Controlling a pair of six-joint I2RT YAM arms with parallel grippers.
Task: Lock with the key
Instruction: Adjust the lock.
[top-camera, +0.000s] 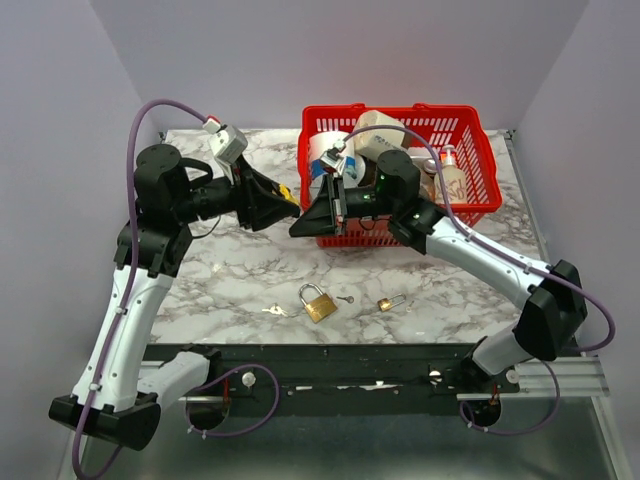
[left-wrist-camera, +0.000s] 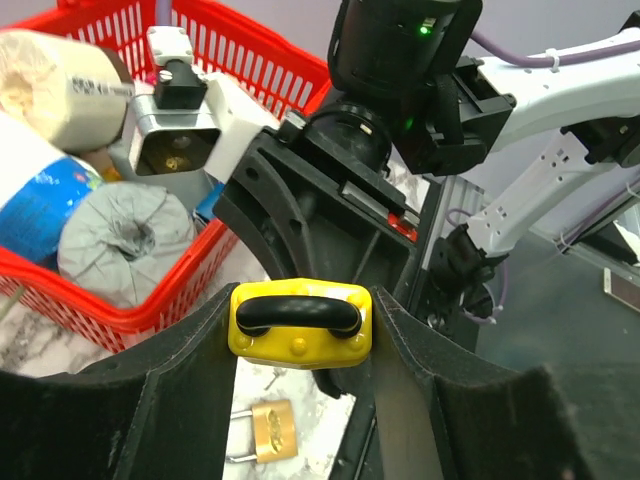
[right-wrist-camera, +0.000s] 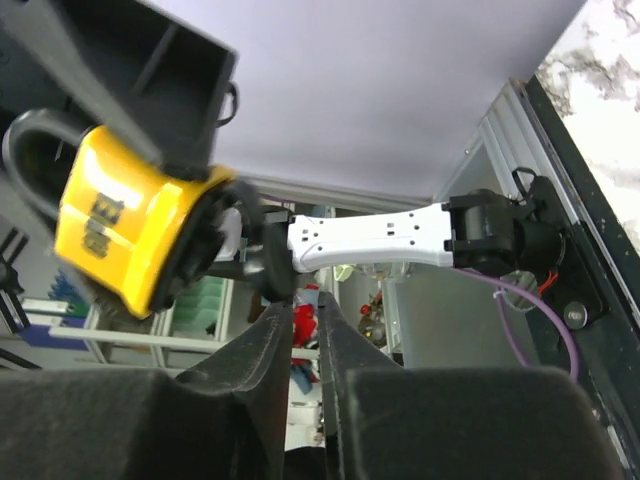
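Note:
My left gripper (top-camera: 288, 203) is shut on a yellow padlock (top-camera: 287, 192) with a black shackle and holds it in the air in front of the basket. In the left wrist view the padlock (left-wrist-camera: 300, 335) sits clamped between my fingers (left-wrist-camera: 190, 380). My right gripper (top-camera: 298, 228) faces it, tips close to the padlock. In the right wrist view its fingers (right-wrist-camera: 265, 350) stand almost together with a thin slit, and I see no key between them; the yellow padlock (right-wrist-camera: 120, 225) hangs at upper left. Two small keys (top-camera: 272, 310) (top-camera: 345, 298) lie on the table.
A red basket (top-camera: 400, 118) with rolls and bottles stands at the back behind both grippers. A brass padlock (top-camera: 318, 302) and a smaller one (top-camera: 388, 302) lie near the table's front edge; one brass padlock (left-wrist-camera: 270, 430) shows under the left gripper.

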